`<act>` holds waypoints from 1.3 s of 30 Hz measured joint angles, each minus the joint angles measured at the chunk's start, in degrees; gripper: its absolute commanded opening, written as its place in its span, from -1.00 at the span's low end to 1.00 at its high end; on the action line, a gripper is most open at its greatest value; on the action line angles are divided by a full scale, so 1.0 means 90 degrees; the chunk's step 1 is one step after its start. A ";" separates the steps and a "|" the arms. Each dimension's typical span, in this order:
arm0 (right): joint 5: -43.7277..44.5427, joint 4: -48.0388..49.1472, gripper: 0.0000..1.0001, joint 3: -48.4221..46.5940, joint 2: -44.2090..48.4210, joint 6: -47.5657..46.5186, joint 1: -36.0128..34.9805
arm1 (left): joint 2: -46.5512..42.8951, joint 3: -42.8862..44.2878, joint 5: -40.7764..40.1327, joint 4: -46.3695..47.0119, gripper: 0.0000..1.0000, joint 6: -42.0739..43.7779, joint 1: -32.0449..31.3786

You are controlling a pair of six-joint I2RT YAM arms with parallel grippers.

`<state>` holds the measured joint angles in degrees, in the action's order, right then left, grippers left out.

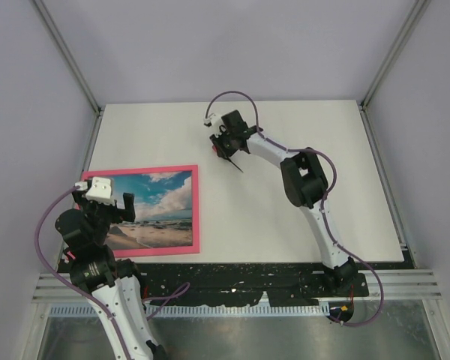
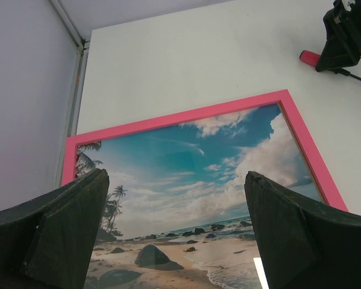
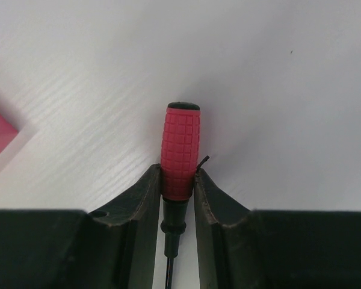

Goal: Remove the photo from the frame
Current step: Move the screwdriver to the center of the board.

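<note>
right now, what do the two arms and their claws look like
The left arm and right arm have white links, bulky black joints and a looping purple cable each. The left claw and right claw are black with broad matte wedge fingers.

**Twin Arms in White and Black**

The white-shelled, black-jointed left arm [image 1: 124, 300] and the matching right arm [image 1: 319, 225] each carry a thin purple cable [image 1: 37, 232] along their links. A boxy white camera housing [image 1: 100, 188] caps the left wrist. The left gripper [image 1: 105, 201] has matte black, wedge-shaped fingers [image 2: 66, 229] with worn edges. The right gripper [image 3: 177, 173] has curved black fingers [image 3: 138, 205], one with a small round hole.
</note>
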<state>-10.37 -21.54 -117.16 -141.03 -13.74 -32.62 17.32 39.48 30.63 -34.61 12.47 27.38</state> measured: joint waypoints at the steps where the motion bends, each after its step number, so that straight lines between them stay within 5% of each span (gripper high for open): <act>1: -0.0015 0.0017 -0.85 0.0238 0.0151 -0.0044 0.0000 | -0.0010 0.0000 0.0007 0.0000 0.99 -0.0002 0.0005; 13: -0.0270 -0.0787 -0.85 0.3150 0.2737 -0.0561 0.0068 | -0.0109 -0.0022 0.0051 0.0002 0.99 -0.0002 0.0056; 24: -0.0325 -0.0826 -0.84 0.7130 0.6615 -0.1309 0.0287 | -0.0073 -0.0022 0.0039 0.0002 0.99 -0.0010 0.0056; 32: -0.0374 -0.0899 -0.85 0.9054 0.9068 -0.2023 0.0335 | 0.0216 -0.0007 -0.0022 -0.0010 0.99 -0.0029 0.0058; 39: -0.0282 -0.0767 -0.84 1.0010 0.9559 -0.2620 0.0355 | 0.0233 -0.0005 -0.0015 -0.0010 0.99 -0.0034 0.0058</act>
<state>-12.91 -28.45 -27.07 -55.00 -37.32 -29.43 19.42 39.44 30.50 -34.70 12.16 27.90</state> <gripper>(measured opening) 0.307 0.995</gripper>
